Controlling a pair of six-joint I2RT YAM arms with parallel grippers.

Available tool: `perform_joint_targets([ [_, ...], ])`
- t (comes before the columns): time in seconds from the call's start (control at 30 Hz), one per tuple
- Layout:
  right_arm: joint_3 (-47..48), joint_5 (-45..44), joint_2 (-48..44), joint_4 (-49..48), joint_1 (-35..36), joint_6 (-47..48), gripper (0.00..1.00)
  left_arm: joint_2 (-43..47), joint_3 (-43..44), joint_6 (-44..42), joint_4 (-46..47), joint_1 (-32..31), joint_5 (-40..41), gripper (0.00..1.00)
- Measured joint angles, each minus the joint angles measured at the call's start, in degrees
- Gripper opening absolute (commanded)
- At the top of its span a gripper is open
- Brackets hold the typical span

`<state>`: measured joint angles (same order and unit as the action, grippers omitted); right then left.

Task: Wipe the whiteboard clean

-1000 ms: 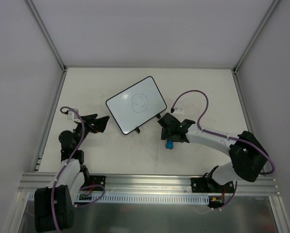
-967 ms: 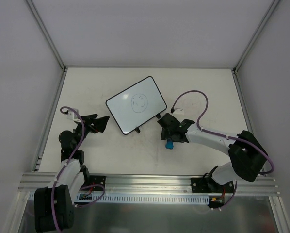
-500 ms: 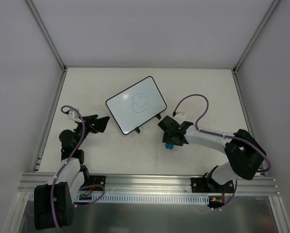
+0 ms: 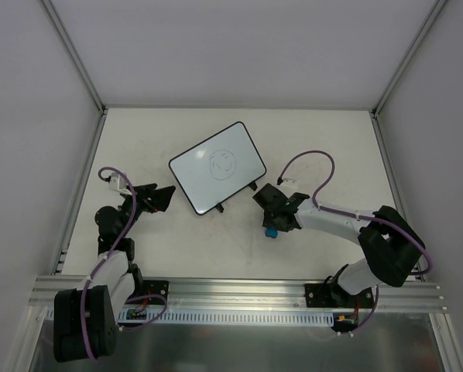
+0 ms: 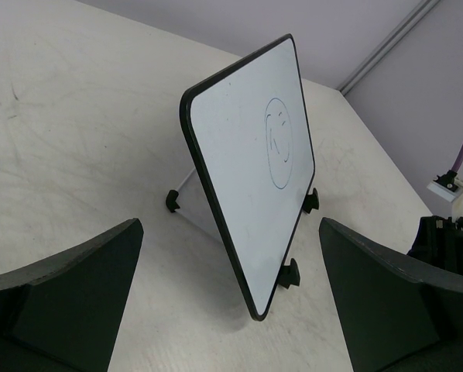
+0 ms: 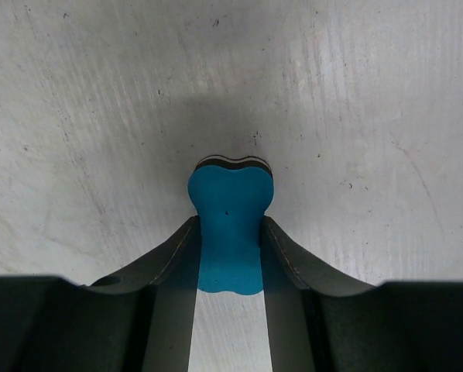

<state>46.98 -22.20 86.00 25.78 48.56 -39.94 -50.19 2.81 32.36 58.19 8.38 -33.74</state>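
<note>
Toward the near edge of the pale counter (image 4: 317,147), my right jaws pinch the small blue bone-shaped eraser (image 6: 230,203) at its waist; left jaws gape, empty. The black-framed white whiteboard (image 4: 217,167) stands propped mid-counter, doodle on it. With such a narrow grip, I reckon the eraser could twist, or the board tip, once I scrub.

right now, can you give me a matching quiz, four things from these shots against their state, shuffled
Things:
1 whiteboard
2 eraser
3 left gripper
4 right gripper

States:
a wide open, empty
b propped up at a tilt, doodle on it
c closed on the eraser
d blue, pinched at its waist

Pairs: 1-b, 2-d, 3-a, 4-c
</note>
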Motion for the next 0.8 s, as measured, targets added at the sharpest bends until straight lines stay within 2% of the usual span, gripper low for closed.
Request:
perform_joint_targets([
  [0.23,0.0,0.6,0.0,0.0,-0.5,0.1,0.23,-0.4,0.0,0.0,0.1,0.0,-0.3,0.99],
  [0.4,0.0,1.0,0.0,0.0,-0.9,0.3,0.24,-0.5,0.0,0.1,0.2,0.0,-0.3,0.99],
  [0.5,0.1,1.1,-0.1,-0.2,-1.0,1.4,0.18,-1.4,0.0,0.2,1.2,0.0,-0.6,0.99],
  [0.63,0.4,1.0,-0.7,-0.1,-1.4,3.6,0.14,-5.7,0.0,1.0,4.0,0.0,-1.7,0.99],
  [0.7,0.8,1.0,-1.5,-0.1,-1.6,4.8,0.08,-8.6,0.0,1.4,5.6,0.0,-2.3,0.99],
  [0.8,1.3,0.9,-2.9,-0.1,-1.8,6.1,0.07,-13.4,0.0,2.6,8.4,0.0,-3.3,0.99],
])
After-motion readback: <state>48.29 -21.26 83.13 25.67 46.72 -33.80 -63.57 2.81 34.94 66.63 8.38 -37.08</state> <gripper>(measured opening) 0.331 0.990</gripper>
